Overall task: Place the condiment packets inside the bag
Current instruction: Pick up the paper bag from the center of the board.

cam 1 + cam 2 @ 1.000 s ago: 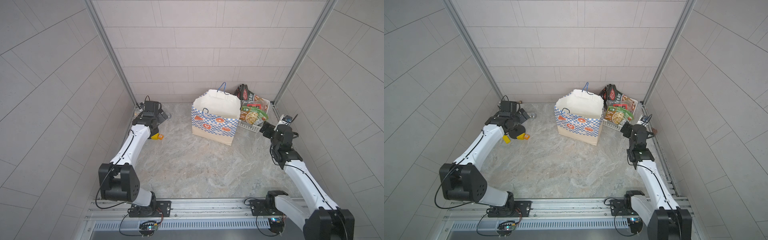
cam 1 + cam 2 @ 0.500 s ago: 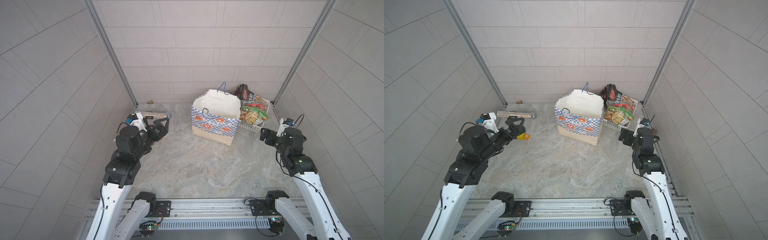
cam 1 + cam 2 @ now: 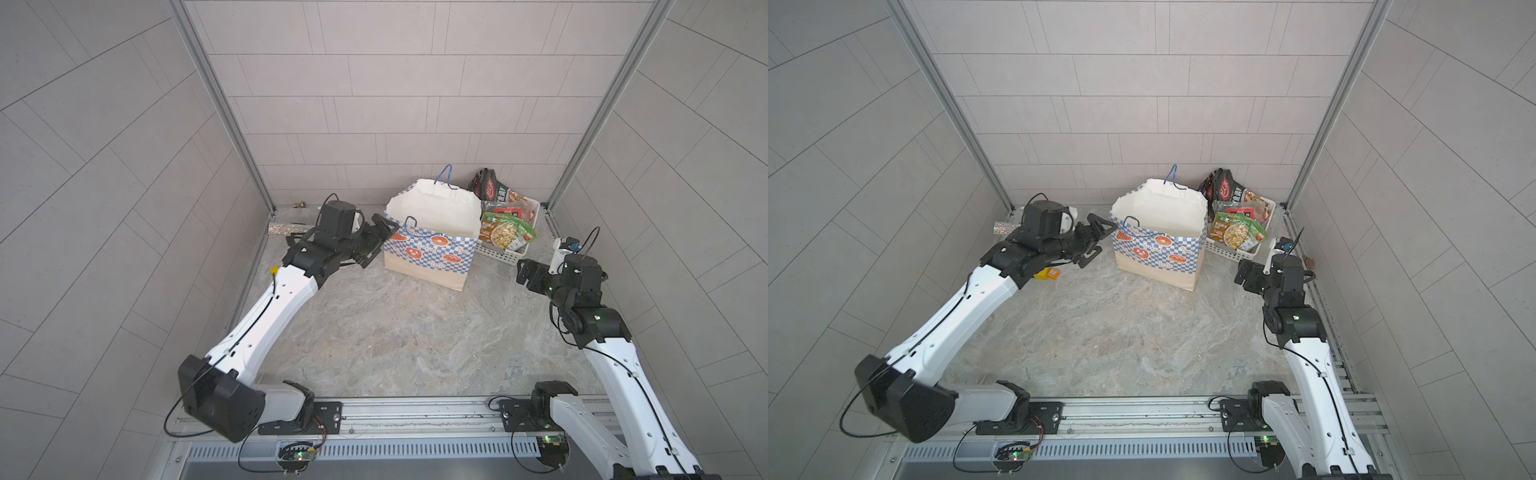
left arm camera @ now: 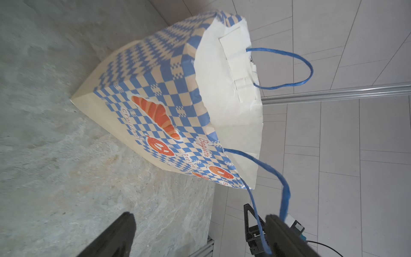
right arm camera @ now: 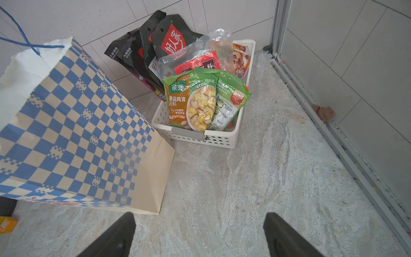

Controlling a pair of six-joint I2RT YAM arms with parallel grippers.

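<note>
- Condiment packets [image 3: 508, 232] show in both top views, piled in a white basket [image 3: 500, 252] ahead of the right gripper [image 3: 524, 274]. Its jaws stand spread and empty, short of the pile.
- In both top views the bag [image 3: 1158, 253] stands upright with its mouth open, just in front of the left gripper [image 3: 1102, 240]. Those jaws are spread too, beside the bag's near wall.
- From the left wrist, we see the bag [image 4: 155, 100] filling the space ahead of the jaws. Its nearer blue cord handle [image 4: 287, 191] hangs down against one finger [image 4: 280, 231]. The jaws are wide apart and nothing is pinched.
- From the right wrist, the green-orange pouch [image 5: 191, 102] leans at the front of the basket [image 5: 195, 138], straight ahead of the jaws. The black-and-red pouches [image 5: 171, 40] stand behind it, and the bag is off to one side. The jaws are wide apart with only bare floor [image 5: 222, 189] between them.
- We judge the pouches light, soft and glossy, so they are likely to slip and buckle. The flat upper edge of the green-orange pouch, which stands above the basket rim, looks like the best place to take hold.
- We judge the paper bag light, so a push on its rim could tip it.
</note>
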